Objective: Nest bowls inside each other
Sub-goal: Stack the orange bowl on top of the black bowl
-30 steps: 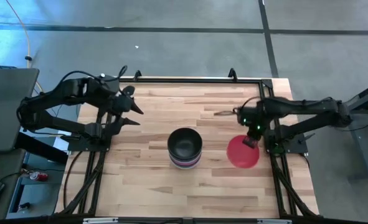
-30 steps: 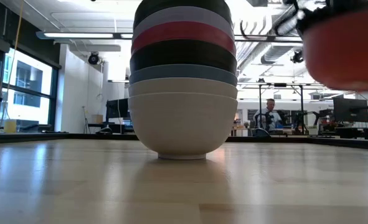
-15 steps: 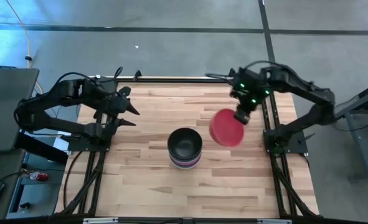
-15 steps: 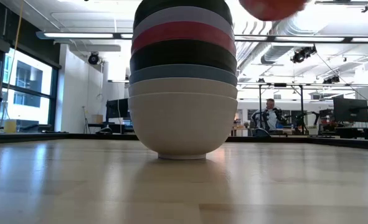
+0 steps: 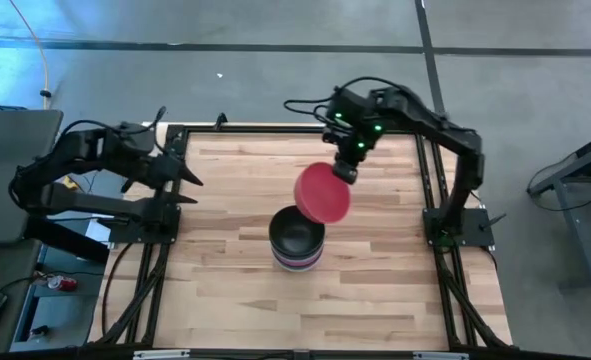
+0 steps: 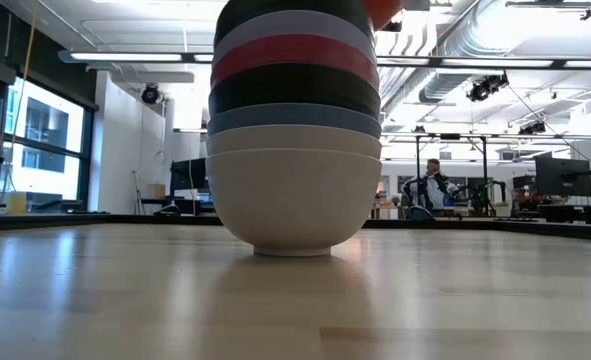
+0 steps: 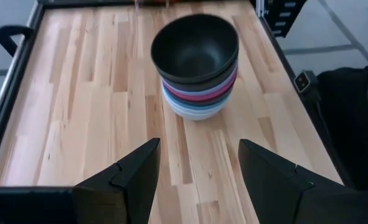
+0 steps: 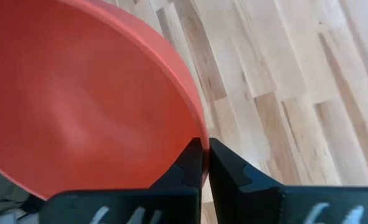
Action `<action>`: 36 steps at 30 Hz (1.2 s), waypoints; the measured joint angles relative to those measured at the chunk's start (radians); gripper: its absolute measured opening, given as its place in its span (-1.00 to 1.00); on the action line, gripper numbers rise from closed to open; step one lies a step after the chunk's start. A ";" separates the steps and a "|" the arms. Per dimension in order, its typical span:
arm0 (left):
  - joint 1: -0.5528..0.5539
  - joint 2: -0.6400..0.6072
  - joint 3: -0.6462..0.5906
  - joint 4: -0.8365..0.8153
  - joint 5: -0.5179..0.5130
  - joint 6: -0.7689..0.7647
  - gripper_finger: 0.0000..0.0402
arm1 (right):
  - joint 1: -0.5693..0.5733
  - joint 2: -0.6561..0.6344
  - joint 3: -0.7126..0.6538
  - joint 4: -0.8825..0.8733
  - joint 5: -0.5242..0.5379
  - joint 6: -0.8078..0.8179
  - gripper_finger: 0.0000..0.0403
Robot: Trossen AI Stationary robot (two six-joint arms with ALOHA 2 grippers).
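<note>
Red bowl pinched at rim by right jaws over stack; left jaws open, empty

Your desk: pale wood in butcher-block strips, smooth, with a soft sheen; dark metal frame along its edges. Stacked bowls at frame centre: smooth, matt, plastic-looking. Your red bowl: the same smooth matt finish. Gripper fingers: matt black plastic. Floor: grey polished concrete.
</note>
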 joint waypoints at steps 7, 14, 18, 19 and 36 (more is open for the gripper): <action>0.000 -0.079 0.000 0.000 0.000 -0.002 0.03 | -0.013 0.089 0.003 -0.001 -0.019 0.000 -1.00; 0.000 -0.117 -0.003 0.004 -0.010 0.001 0.03 | -0.001 0.122 0.002 -0.001 -0.042 0.000 -1.00; 0.000 -0.125 -0.048 0.013 -0.012 0.011 0.03 | 0.019 0.122 0.003 -0.001 -0.040 0.010 -1.00; 0.000 -0.126 -0.064 0.015 -0.012 0.013 0.03 | 0.025 0.122 0.006 -0.001 -0.034 0.014 -1.00; 0.000 -0.131 -0.154 0.118 -0.003 0.038 0.03 | 0.037 0.098 0.011 -0.001 -0.008 -0.034 -1.00</action>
